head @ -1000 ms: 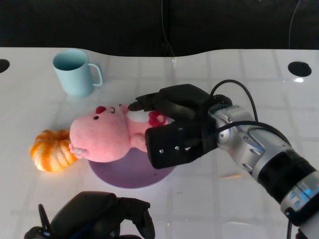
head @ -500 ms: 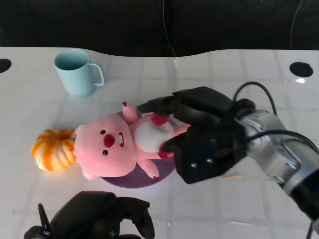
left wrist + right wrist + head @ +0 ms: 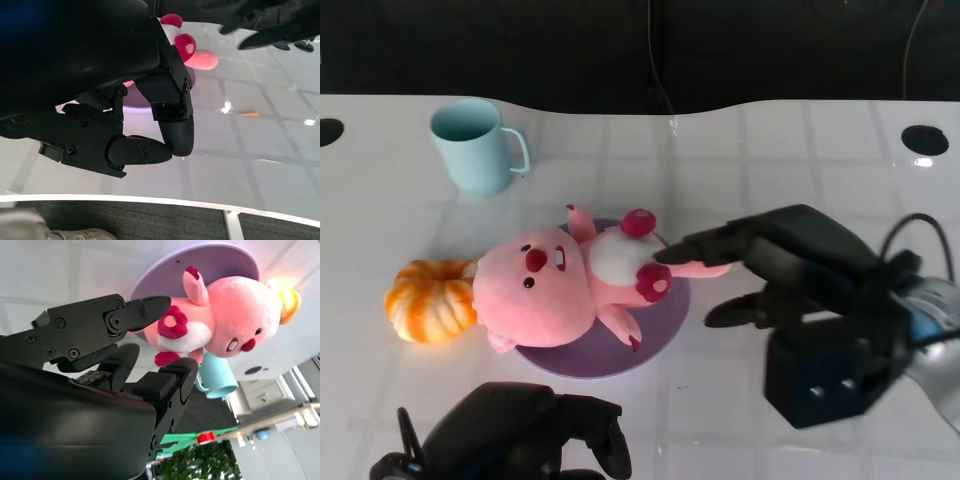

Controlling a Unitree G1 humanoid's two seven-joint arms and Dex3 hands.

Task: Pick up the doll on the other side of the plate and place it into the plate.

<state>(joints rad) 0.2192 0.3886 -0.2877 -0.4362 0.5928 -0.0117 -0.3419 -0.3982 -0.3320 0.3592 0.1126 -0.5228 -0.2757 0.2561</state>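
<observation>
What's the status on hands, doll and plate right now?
Right hand open, fingers still at the doll. Left hand curled, holding nothing. Pink doll lies on purple plate. Nothing blocking.

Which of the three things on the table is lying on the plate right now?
The pink doll: it lies on its back across the purple plate. The orange pumpkin toy sits on the table beside the plate, and the blue mug stands farther back.

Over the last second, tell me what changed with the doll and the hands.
The right hand let go of the doll and drew back toward the robot's right, fingers spread. The doll rolled face up and now lies on the plate, head over its edge by the pumpkin toy. The left hand, the cup and the pumpkin toy stayed put.
</observation>
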